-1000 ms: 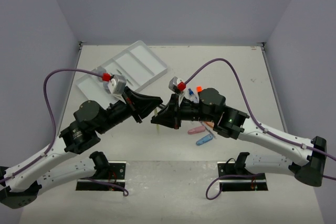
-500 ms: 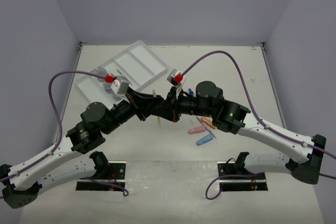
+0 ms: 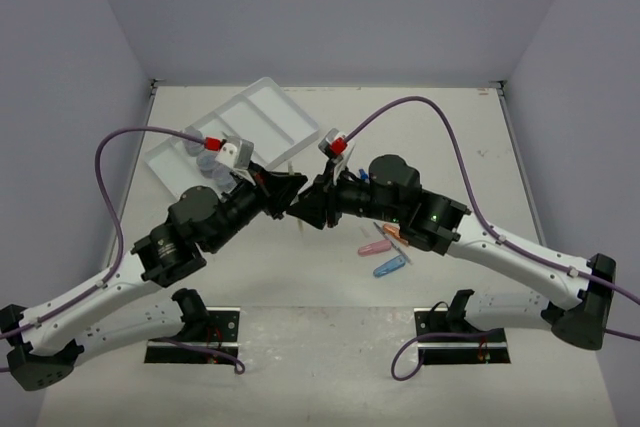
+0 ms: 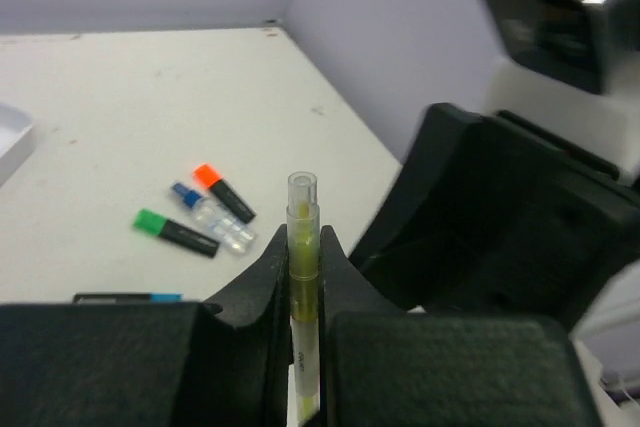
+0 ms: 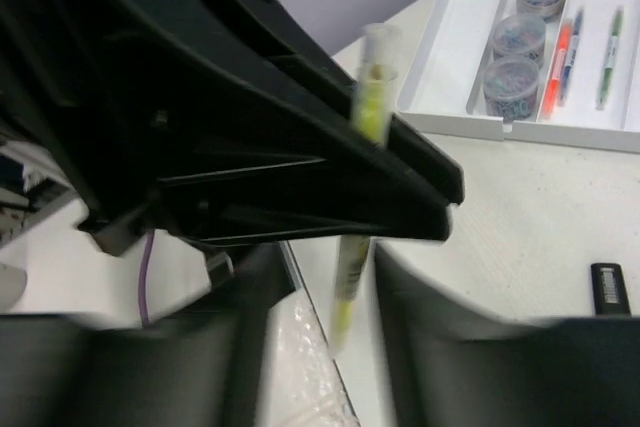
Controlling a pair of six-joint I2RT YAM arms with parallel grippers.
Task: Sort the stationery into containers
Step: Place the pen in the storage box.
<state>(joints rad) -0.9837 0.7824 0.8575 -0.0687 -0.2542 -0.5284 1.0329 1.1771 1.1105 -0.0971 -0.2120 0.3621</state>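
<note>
A thin yellow pen [image 4: 303, 197] stands upright between the fingers of my left gripper [image 4: 303, 239], which is shut on its barrel. In the right wrist view the same pen [image 5: 368, 97] sticks out above and below the left gripper's black fingers. My right gripper [image 5: 335, 332] is open, its blurred fingers [image 5: 425, 347] standing on either side of the pen's lower end. From above, the left gripper [image 3: 283, 187] and the right gripper [image 3: 306, 205] meet nose to nose mid-table. The white tray [image 3: 262, 112] lies at the back left.
The tray [image 5: 455, 47] holds three clear round jars [image 5: 511, 77] and thin pens [image 5: 560, 57]. On the table lie a green-capped highlighter [image 4: 175, 230], an orange-capped one [image 4: 222, 190], a blue-capped bottle [image 4: 210, 215], and pink [image 3: 374, 247] and blue [image 3: 390, 266] oblong pieces.
The right gripper's jaws have gone from shut to open. The pen now sits in the left gripper alone. Both wrists have shifted slightly towards the back of the table.
</note>
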